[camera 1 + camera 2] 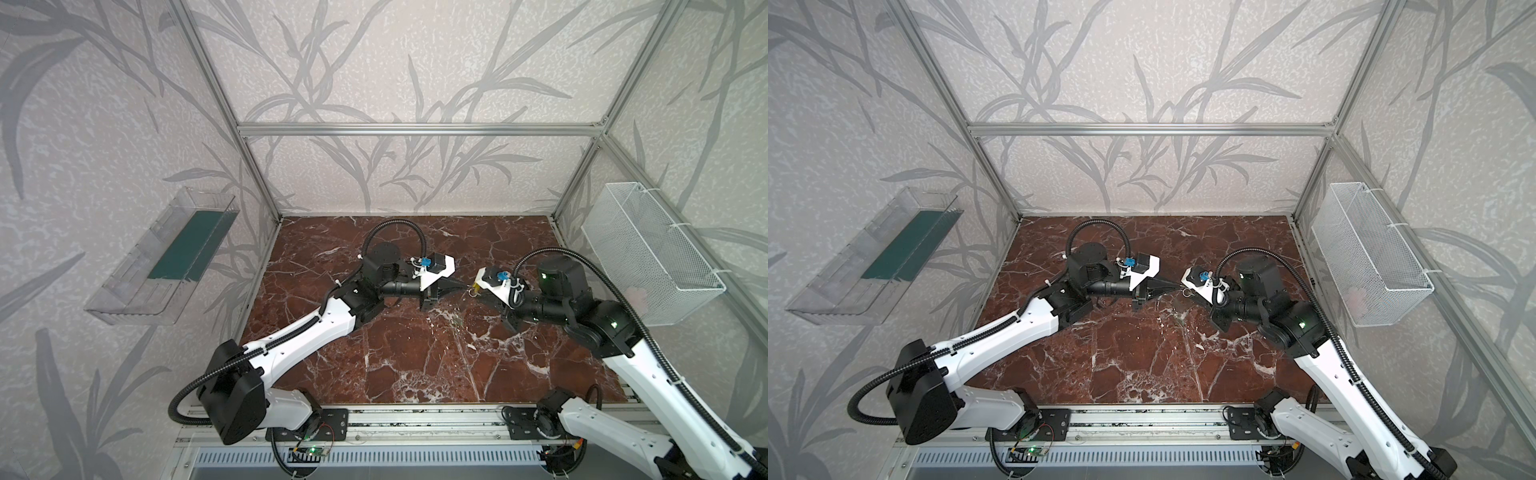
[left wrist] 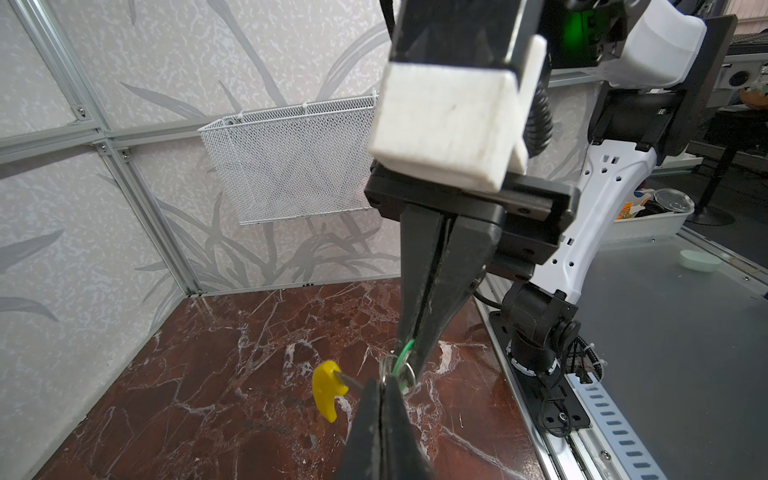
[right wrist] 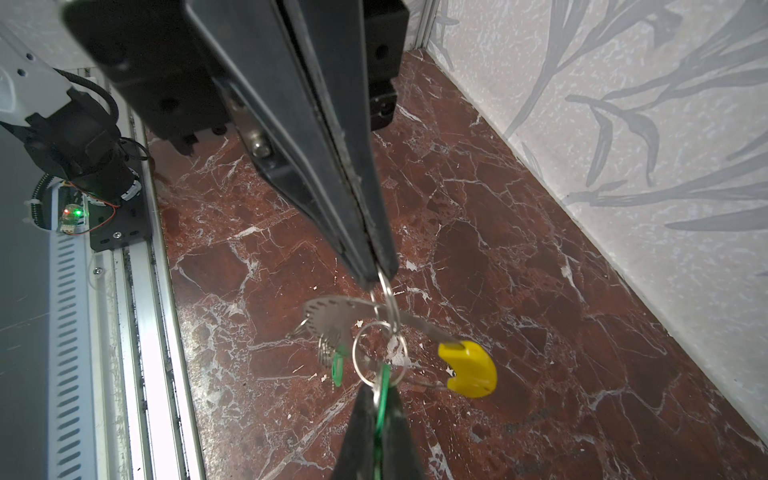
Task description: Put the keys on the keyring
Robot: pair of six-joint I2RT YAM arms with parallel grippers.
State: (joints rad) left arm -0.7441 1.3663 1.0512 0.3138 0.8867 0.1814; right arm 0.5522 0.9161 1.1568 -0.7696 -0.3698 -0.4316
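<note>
Left wall: clear plastic bin (image 1: pixel 137 286). Left gripper (image 1: pixel 464 286) was out over mid-table, fingers pressed together on a thin silver wire loop (image 3: pixel 391 300) at the tip. Large flat grey perforated metal keyring (image 3: pixel 332 309) hung just under that tip, above the red-brown marble tabletop (image 1: pixel 415 353), with a yellow curved sleeve (image 3: pixel 469 370) on one section. First key (image 3: pixel 337 365) (small, metal, oblong green plastic tag) dangled from the band. Right gripper (image 2: pixel 410 351) met the left one tip to tip, fingers pinching the green tag of the second key (image 3: pixel 385 380). Its split ring sat just beside the band; couldn't tell if it was threaded on. Right wall: white wire-mesh basket (image 1: pixel 665 266)
</note>
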